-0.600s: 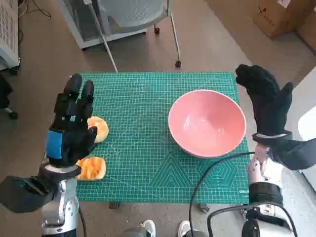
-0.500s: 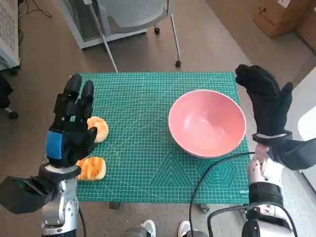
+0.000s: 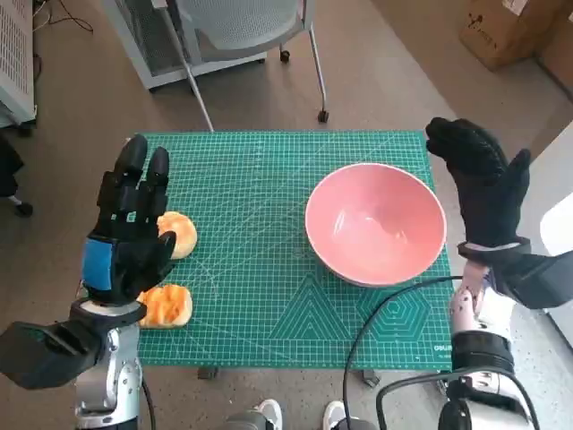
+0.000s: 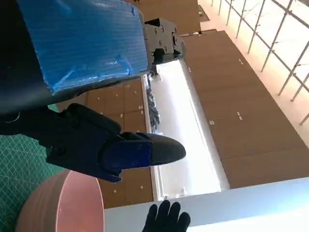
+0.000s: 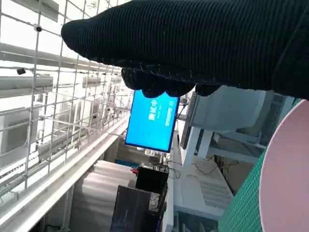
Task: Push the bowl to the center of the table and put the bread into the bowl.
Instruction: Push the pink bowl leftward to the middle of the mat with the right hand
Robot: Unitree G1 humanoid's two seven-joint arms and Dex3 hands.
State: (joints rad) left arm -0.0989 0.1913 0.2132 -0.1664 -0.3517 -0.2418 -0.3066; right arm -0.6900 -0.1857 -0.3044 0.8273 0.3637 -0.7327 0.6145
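Green cutting mat covers the worktop (image 3: 269, 161) in the head view, with a grey chair (image 3: 242, 27) on the floor beyond it. The pink bowl (image 3: 375, 223) sits toward the right side of the mat, not at its centre. Two pieces of bread lie near the left edge: one bread roll (image 3: 180, 235) partly hidden behind the left hand (image 3: 130, 237), the other roll (image 3: 167, 305) nearer the front edge. The left hand is raised above them, fingers straight and spread, holding nothing. The right hand (image 3: 479, 184) is raised well above the bowl's rim, off the mat's right edge, fingers extended, empty.

From the left wrist view, the blue-taped back of the left hand (image 4: 77, 43) fills the upper left of the frame, with the bowl's (image 4: 63, 203) rim and the gloved right hand (image 4: 166, 217) beyond it.

In the right wrist view the glove (image 5: 203, 43) forms a dark band, and the bowl's (image 5: 287, 179) edge curves alongside.

Risks, as I judge them: a push landing high on the rim could tip or spin the bowl rather than slide it; too strong a shove could send it past centre into the rolls. The lifted left hand could knock a roll off the near edge as it descends.
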